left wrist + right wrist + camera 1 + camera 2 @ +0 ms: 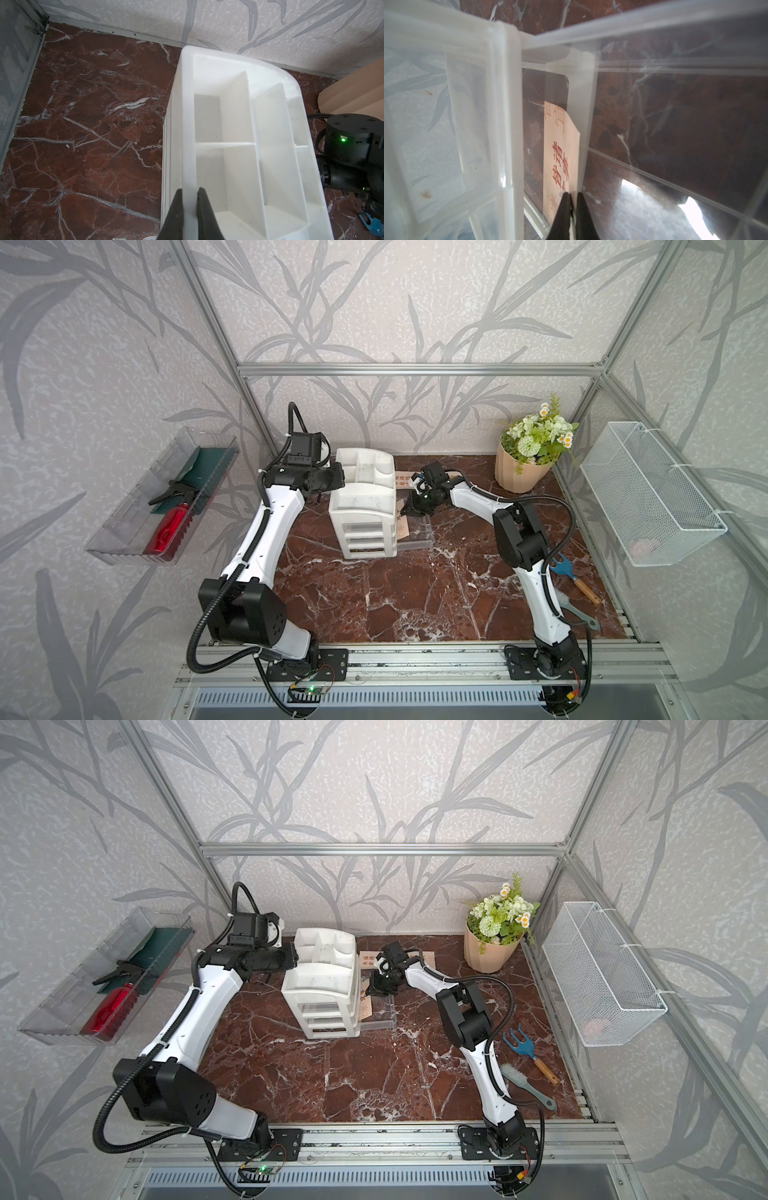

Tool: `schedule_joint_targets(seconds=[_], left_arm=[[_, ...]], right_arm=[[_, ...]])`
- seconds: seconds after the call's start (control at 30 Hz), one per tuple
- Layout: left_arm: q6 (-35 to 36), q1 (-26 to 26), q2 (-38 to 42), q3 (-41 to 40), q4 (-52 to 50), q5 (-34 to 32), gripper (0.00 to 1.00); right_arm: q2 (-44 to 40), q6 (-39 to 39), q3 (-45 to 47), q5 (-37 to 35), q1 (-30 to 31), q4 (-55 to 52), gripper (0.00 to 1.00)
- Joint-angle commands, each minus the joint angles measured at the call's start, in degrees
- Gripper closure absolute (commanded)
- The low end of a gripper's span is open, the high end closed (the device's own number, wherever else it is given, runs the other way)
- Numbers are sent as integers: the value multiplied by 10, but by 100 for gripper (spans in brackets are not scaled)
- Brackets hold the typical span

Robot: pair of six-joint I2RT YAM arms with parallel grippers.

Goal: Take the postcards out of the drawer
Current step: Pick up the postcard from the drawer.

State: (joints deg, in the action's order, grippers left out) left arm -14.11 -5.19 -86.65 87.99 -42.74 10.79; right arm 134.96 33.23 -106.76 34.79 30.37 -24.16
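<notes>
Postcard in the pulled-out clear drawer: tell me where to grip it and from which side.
Pinch the postcard by its raised free edge, coming in through the open top of the clear drawer. It is thin and leans against the wall, so only that edge offers two faces; the right claw is shut there.

Both top views look steeply down from high at the front onto the whole table (374,601) — near-identical framing. Each wrist camera sits close: left facing the white organizer (234,116), right looking into the clear drawer (654,29).
</notes>
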Motion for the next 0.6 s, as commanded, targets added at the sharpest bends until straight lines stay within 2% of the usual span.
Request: schedule_joint_targets(seconds=[0.0,0.13,0.57], left_arm=[[6,-4,11,-11,-7,17,88],[5,-4,16,-7,-8,20,87],[5,-3,51,24,-23,2,75]], right_arm=[[-9,3,-3,19,17,5,93],[-26,5,8,14,12,12,95],[-111,4,76,-19,-10,42,97]])
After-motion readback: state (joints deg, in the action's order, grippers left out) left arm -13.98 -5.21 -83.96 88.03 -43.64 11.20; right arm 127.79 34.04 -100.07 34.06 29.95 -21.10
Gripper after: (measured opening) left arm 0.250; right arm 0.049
